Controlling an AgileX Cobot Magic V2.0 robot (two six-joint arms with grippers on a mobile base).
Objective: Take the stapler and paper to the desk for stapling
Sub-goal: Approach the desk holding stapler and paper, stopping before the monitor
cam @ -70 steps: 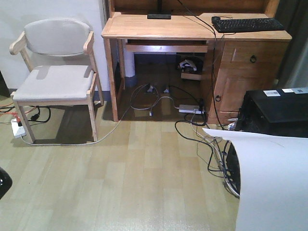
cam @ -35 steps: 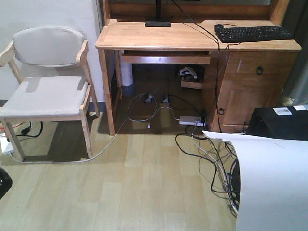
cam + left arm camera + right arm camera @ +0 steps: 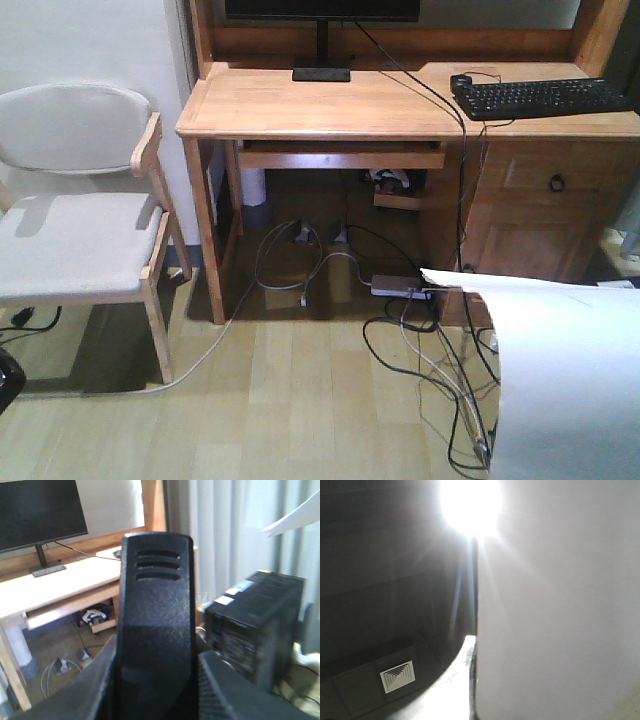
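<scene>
The stapler (image 3: 155,605) is a black body with three slots near its tip, standing upright between my left gripper's (image 3: 156,690) fingers (image 3: 235,690), which are shut on it. Its orange-red patch does not show. The paper (image 3: 570,380) is a large white curved sheet at the lower right of the front view. It fills the right half of the right wrist view (image 3: 560,605), clamped edge-on in my right gripper (image 3: 472,680). The desk (image 3: 350,105) is a light wooden tabletop straight ahead, also in the left wrist view (image 3: 60,582). Neither gripper shows in the front view.
On the desk stand a monitor (image 3: 320,10), a black keyboard (image 3: 545,97) and a mouse (image 3: 461,82). A wooden chair (image 3: 70,230) stands left of the desk. Cables (image 3: 420,340) lie on the floor below. A black computer case (image 3: 255,625) stands to the right.
The front view has moved closer to the desk, which is larger and lower in frame. The chair has slid left and the black case has left the view. The paper stays held.
</scene>
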